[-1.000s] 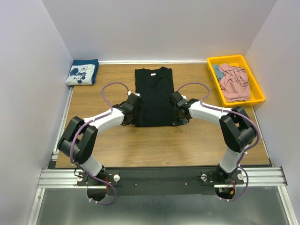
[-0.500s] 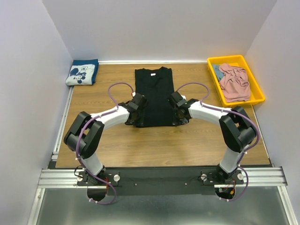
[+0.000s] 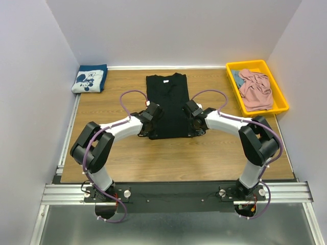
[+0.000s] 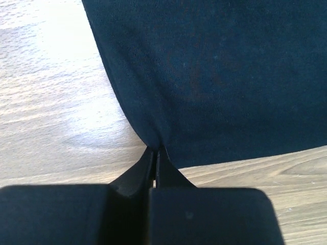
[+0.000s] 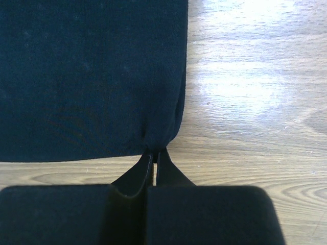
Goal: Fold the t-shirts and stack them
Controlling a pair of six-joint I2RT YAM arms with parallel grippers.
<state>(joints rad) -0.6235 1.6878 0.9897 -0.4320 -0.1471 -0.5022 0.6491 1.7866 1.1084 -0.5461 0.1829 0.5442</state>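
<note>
The left fingers [image 4: 138, 171] are pressed together, pinching the near left corner of the black t-shirt [image 4: 214, 76]. The right fingers [image 5: 166, 171] are likewise closed, pinching the near right corner of the same shirt. The black t-shirt lies at the centre of the table [image 3: 168, 158], folded into a narrow strip, with the collar at the far end. The folded navy t-shirt [image 3: 89, 79] lies at the far left corner, print upward. At the far right, the pink t-shirt [image 3: 255, 89] lies crumpled in a yellow tray [image 3: 265, 112].
</note>
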